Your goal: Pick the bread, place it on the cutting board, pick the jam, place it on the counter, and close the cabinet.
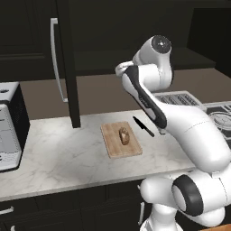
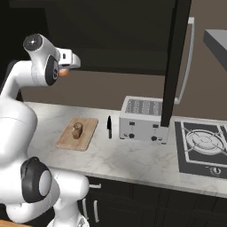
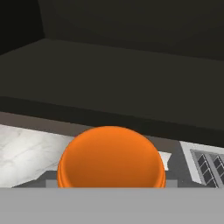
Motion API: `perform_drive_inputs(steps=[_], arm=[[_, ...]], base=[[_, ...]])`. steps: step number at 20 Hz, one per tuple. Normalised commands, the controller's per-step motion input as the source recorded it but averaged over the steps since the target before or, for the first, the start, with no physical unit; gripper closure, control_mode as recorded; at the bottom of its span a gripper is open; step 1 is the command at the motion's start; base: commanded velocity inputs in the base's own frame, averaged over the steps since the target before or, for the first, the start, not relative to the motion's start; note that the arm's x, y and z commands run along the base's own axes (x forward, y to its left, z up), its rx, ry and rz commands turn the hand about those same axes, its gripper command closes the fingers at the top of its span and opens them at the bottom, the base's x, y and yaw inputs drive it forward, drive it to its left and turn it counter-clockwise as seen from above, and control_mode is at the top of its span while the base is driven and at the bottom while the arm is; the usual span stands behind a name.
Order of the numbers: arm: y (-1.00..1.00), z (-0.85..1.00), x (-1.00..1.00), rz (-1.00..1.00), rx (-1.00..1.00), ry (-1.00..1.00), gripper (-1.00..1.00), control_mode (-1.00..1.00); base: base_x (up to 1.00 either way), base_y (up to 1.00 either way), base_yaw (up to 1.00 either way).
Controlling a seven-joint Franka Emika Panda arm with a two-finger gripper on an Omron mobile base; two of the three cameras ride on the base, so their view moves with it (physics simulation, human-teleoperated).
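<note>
One jam (image 3: 111,157), held in end effector (image 2: 66,66)

- I'm looking down from behind-left and behind-right at the same counter (image 1: 67,153), cutting board (image 2: 84,133) mid-frame in both.
- My hand camera is sitting close behind the jam (image 3: 111,157), facing the cabinet (image 3: 131,65).

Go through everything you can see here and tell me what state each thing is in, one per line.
Small brown bread piece: lying on the board.
Light-brown wooden cutting board: flat on the counter, bread on it.
Squat orange jam jar: held in the gripper, up off the counter.
Gripper: shut on the jar.
Dark upper cabinet door: open.
Black knife: flat on the marbled counter.
</note>
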Motion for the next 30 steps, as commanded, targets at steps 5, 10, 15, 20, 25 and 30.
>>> perform_drive_inputs(steps=[5, 10, 15, 20, 25, 30], arm=[[0.24, -0.26, -0.25, 0.00, 0.00, 0.00, 1.00, -1.00], [0.29, -0.30, -0.15, 0.00, 0.00, 0.00, 1.00, -1.00], [0.25, -0.23, -0.10, 0.00, 0.01, 0.00, 1.00, -1.00], [0.17, -0.16, -0.07, 0.00, 0.08, 0.00, 1.00, -1.00], [0.18, -0.17, -0.04, 0.00, 0.09, 0.00, 1.00, -1.00], [0.23, -0.22, -0.01, 0.00, 0.05, 0.00, 1.00, -1.00]], base=[[0.00, 0.00, 0.00], [0.00, 0.00, 0.00], [0.00, 0.00, 0.00], [0.00, 0.00, 0.00], [0.00, 0.00, 0.00], [0.00, 0.00, 0.00]])
